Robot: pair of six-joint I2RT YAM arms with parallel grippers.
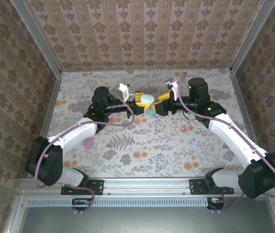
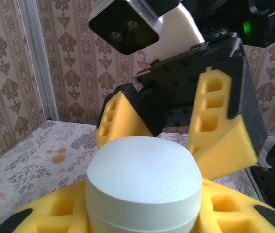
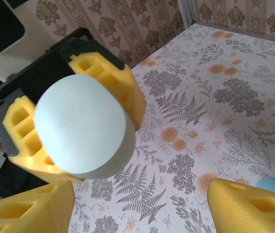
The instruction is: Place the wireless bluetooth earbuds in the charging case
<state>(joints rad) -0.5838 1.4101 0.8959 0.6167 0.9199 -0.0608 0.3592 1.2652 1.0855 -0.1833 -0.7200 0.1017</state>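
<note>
Left gripper (image 1: 141,101) clamps the pale case (image 1: 147,98) at centre. Right gripper (image 1: 161,102), jaws wide and empty, faces it from 3 o'clock. Pink buds (image 1: 186,128) lie at its 5 o'clock, nearest the right arm.

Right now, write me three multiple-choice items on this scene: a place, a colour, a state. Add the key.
1. Where is the pale case?
A. Between the left hand's fingers.
B. On the table by the right arm's base.
C. Against the back wall.
2. What colour are the finger pads?
A. Red.
B. Yellow.
C. Green.
3. How is the right hand?
A. Shut on the case.
B. Shut on a pink bud.
C. Open.
Key: 1 A, yellow fingers clamp it from both sides; 2 B, every pad seen is yellow; 3 C, its fingers stand wide apart.
</note>
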